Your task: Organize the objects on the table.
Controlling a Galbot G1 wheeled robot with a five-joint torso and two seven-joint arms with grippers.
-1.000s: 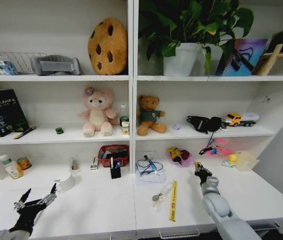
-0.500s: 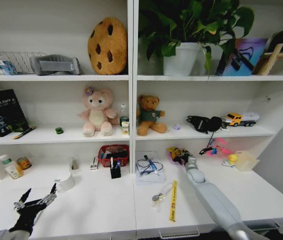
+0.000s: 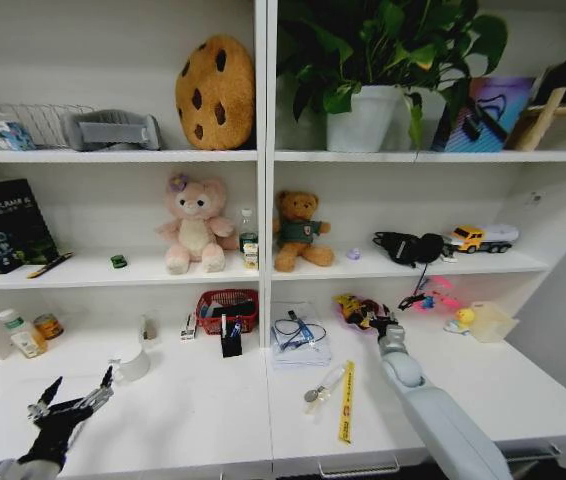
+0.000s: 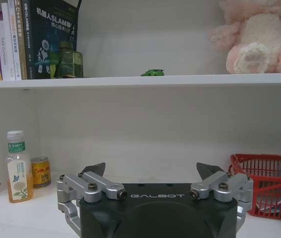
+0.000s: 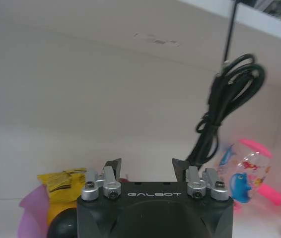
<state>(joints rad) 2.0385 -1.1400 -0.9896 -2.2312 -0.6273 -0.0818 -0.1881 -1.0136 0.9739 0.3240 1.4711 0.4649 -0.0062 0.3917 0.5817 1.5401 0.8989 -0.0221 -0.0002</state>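
Note:
My right gripper point(image 3: 382, 321) is open over the white table point(image 3: 203, 410), right beside a purple dish point(image 3: 355, 311) holding a yellow packet point(image 5: 61, 180) and a dark ball. In the right wrist view its fingertips point(image 5: 113, 164) stand apart with nothing between them, and a black cable point(image 5: 225, 106) hangs just behind. A yellow strip point(image 3: 346, 402) and a small clear item point(image 3: 321, 386) lie on the table near that arm. My left gripper point(image 3: 69, 398) hovers open at the front left, with open jaws point(image 4: 151, 171) facing a green-labelled bottle point(image 4: 18, 166). A tiny green toy car point(image 4: 152, 73) sits on the shelf above.
A red basket point(image 3: 228, 309), a black holder point(image 3: 231, 341), a white cup point(image 3: 133, 363) and a bagged cable bundle point(image 3: 299, 338) line the back of the table. A can point(image 3: 48, 325) stands by the bottle. Pink toys point(image 3: 433, 296) and a pale box point(image 3: 491, 321) are at the right.
My right arm swung back and left toward the purple dish, then eased slightly right. The left arm has not moved.

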